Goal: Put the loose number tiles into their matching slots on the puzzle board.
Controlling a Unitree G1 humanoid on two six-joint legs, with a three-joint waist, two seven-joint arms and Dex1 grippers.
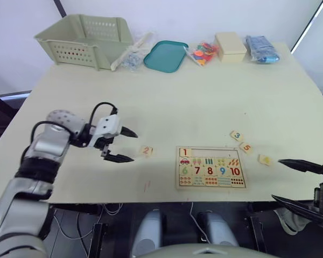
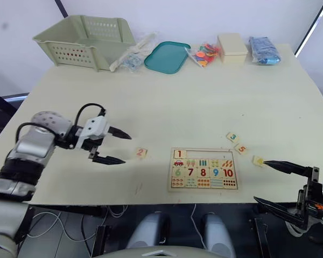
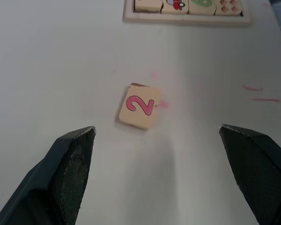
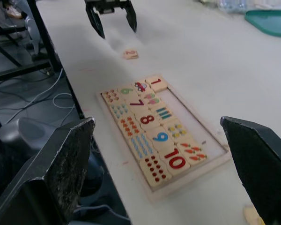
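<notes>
Pale and wide, the desk [image 1: 167,102] carries the board [image 1: 211,167] near its front edge, between the two arms. Tile 1 [image 1: 185,152] already sits in the first slot of the top row, and the other four slots [image 1: 216,152] beside it lie bare; below them run the picture tiles and the tiles 6 to 10. Tile 2 [image 3: 139,106] lies flat on the desk left of the board, apart from it, digit up. Tiles 3 [image 1: 236,136], 5 [image 1: 246,147] and 4 [image 1: 265,159] lie loose in a slanting line just off the board's right side. The left hand [image 1: 125,145] hovers just left of tile 2, fingers spread wide and aimed at it, touching nothing. The right hand [image 2: 277,184] hangs at the desk's front right corner, fingers spread and holding nothing, one tip close to tile 4. Along the far edge stand a green basket [image 1: 85,40], a teal tray [image 1: 166,55], a bag of coloured pieces [image 1: 203,52], a cream box [image 1: 230,47] and a blue packet [image 1: 261,49].
</notes>
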